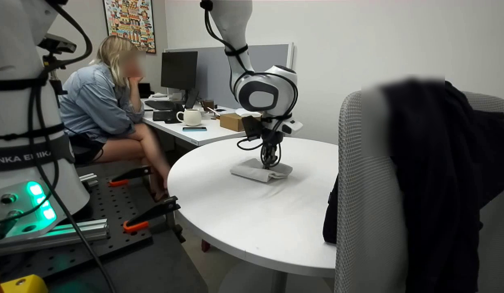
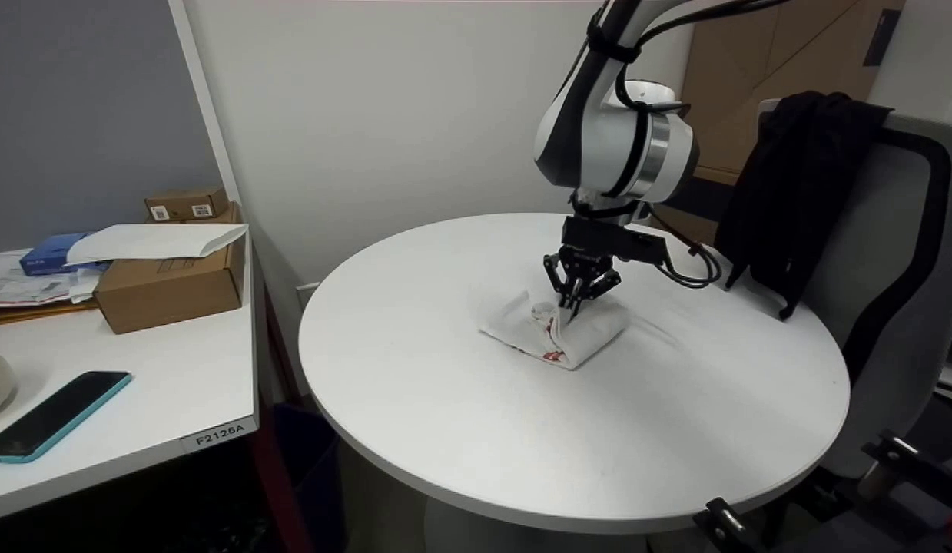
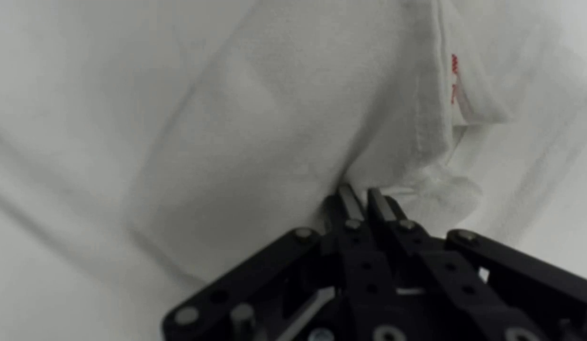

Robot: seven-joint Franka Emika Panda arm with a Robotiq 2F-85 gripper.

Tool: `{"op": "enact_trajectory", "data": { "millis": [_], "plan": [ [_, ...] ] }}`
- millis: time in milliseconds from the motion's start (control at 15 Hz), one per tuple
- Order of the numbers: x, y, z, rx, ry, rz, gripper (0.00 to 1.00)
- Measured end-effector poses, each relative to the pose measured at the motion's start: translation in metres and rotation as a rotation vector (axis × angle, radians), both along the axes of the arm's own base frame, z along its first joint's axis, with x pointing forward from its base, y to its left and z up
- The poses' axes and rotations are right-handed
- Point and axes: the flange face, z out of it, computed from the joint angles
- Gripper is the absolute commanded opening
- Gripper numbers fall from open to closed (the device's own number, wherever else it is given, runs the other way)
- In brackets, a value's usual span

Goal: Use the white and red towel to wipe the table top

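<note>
The white towel with red print [image 2: 591, 338] lies folded on the round white table top [image 2: 476, 445], near its middle. It also shows in an exterior view [image 1: 252, 171], where no red is visible. In the wrist view the towel [image 3: 274, 123] fills most of the picture, with a little red print at the right. My gripper [image 2: 571, 309] points down into the towel's fold. In the wrist view its fingertips [image 3: 361, 192] are close together with a thin strip of cloth pinched between them. The pinched cloth is partly hidden by the fingers.
A grey mesh chair with a dark jacket [image 1: 435, 175] stands against the table edge. A white desk [image 2: 176, 384] with boxes [image 2: 172, 288], a phone [image 2: 57, 415] and a mug [image 1: 190, 117] stands beside the table. A seated person [image 1: 99, 93] is at the desk.
</note>
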Motion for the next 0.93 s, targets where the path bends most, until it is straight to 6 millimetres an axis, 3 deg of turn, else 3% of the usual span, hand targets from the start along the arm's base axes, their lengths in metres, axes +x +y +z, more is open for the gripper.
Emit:
{"op": "enact_trajectory", "data": {
  "millis": [467,667,933],
  "plan": [
    [-0.076,0.1,-0.004,0.061,0.025,0.27,0.02],
    [-0.103,0.108,-0.003,0.022,0.013,0.317,0.02],
    [-0.126,0.081,-0.001,-0.053,0.008,0.325,0.02]
  ]
}}
